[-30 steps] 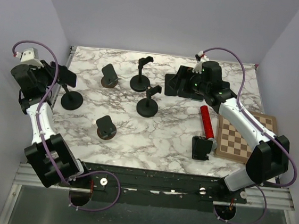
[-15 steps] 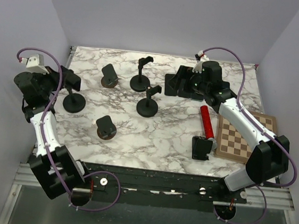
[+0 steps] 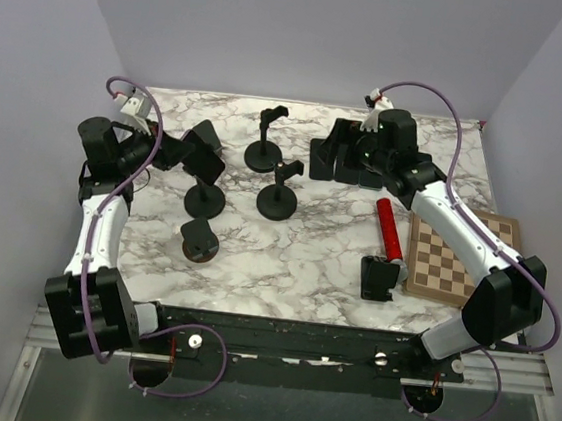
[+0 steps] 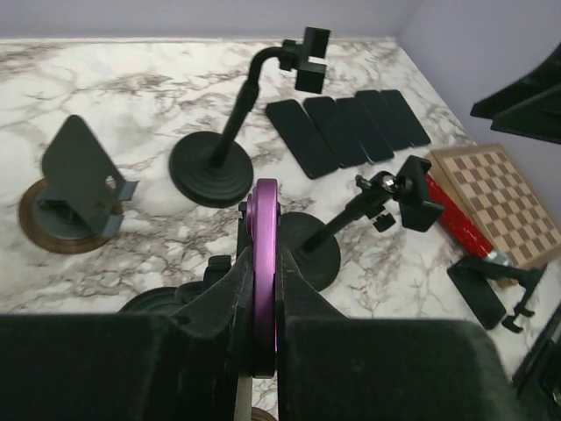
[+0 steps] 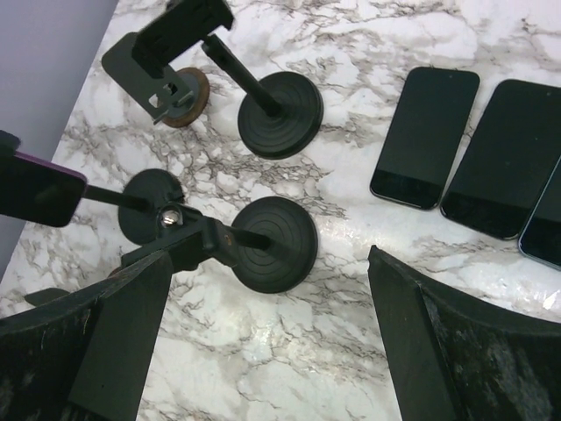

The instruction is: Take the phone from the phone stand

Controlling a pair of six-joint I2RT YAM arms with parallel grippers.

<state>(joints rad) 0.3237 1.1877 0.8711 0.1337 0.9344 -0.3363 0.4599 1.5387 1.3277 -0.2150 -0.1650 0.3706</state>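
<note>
Ok, table (image 3: 296, 257): marble top, crowded. I see several stands, a row of spare phones (image 3: 346, 164) lying flat at the far side, and a chessboard (image 3: 457, 254) on the R.
R gripper (image 5: 267, 289): jaws spread wide, holding nothing. It hovers above the spare phones, well apart from the job, so no help to me there.
L gripper (image 4: 263, 303): clamped on the phone (image 4: 265, 219), a finger on each face, seen edge-on in my wrist cam.
Phone stand (image 3: 205, 200): round base on the L half of the table, near a small wedge stand (image 3: 198, 240). The stem runs up to the phone. Can't tell if the base sits flat or is lifted.
Phone: purple case, in the L gripper. From the R wrist cam it looks seated in the stand's holder, so not out yet, imo.
Risk 1: nothing pins the base. If I pull w/ the holder gripping, the whole stand comes along, tips or drags.
Risk 2: a dragged base could hit the wedge stand or the gooseneck stand (image 3: 277, 200) nearby, bc spacing is tight.
Risk 3: pulling at an angle to the holder could twist the phone in the fingers, so it slips & drops on the marble.
Fix, prob: pull along the holder's slot, slow, or bring the R gripper over to hold the base.
</note>
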